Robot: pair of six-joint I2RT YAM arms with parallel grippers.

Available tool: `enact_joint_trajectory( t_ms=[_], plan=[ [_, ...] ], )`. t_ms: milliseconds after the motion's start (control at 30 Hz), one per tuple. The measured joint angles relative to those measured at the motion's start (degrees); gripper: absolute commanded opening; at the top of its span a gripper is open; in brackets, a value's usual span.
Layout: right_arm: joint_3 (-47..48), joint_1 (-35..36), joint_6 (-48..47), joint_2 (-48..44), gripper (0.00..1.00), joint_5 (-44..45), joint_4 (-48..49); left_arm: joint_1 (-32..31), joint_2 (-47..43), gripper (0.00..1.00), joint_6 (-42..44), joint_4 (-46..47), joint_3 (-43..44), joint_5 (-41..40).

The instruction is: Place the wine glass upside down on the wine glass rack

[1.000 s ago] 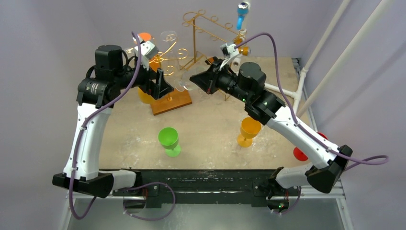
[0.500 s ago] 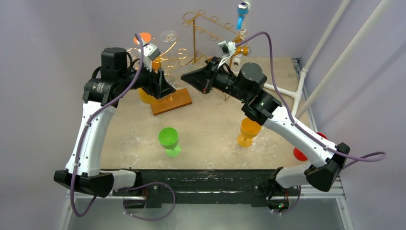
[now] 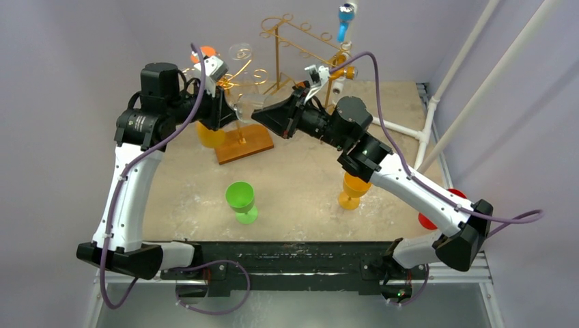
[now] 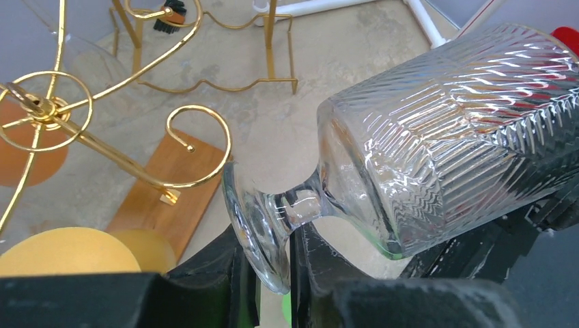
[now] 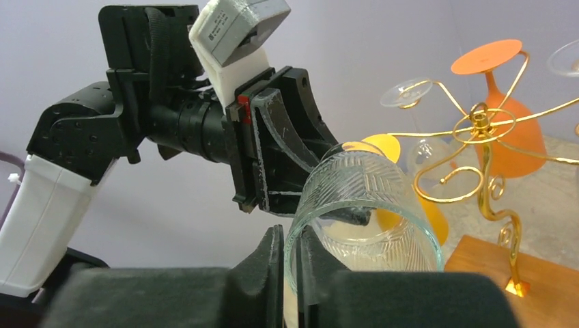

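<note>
Mid-air, both claws on one piece. My left claw (image 4: 267, 263) is clamped on the foot of the clear wine glass (image 4: 423, 150). My right claw (image 5: 290, 256) is loosening its grip on the bowl's rim. The glass lies on its side between them, just beside the gold rack (image 3: 244, 145), apart from it. An orange glass (image 5: 509, 102) hangs there, foot up.

The left hand (image 4: 274, 256) and right hand (image 5: 291, 263) meet tip to tip aloft, both nearly closed.
</note>
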Motion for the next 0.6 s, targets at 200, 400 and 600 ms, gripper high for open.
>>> enact_joint_trajectory(
  t_ms=[200, 400, 600],
  plan=[
    [-1.73, 0.46, 3.15, -0.98, 0.57, -2.32, 1.01, 0.20, 0.85, 0.00, 11.37, -1.90, 3.74, -4.76],
    [-1.64, 0.66, 3.82, -2.56, 0.69, -4.31, -0.85, 0.26, 1.55, 0.00, 22.73, -2.75, 6.88, -9.46],
    [1.92, 0.52, 2.01, -2.86, 0.99, -4.85, -11.02, 0.26, 1.36, 0.00, 31.61, -2.54, 6.88, -11.10]
  ],
)
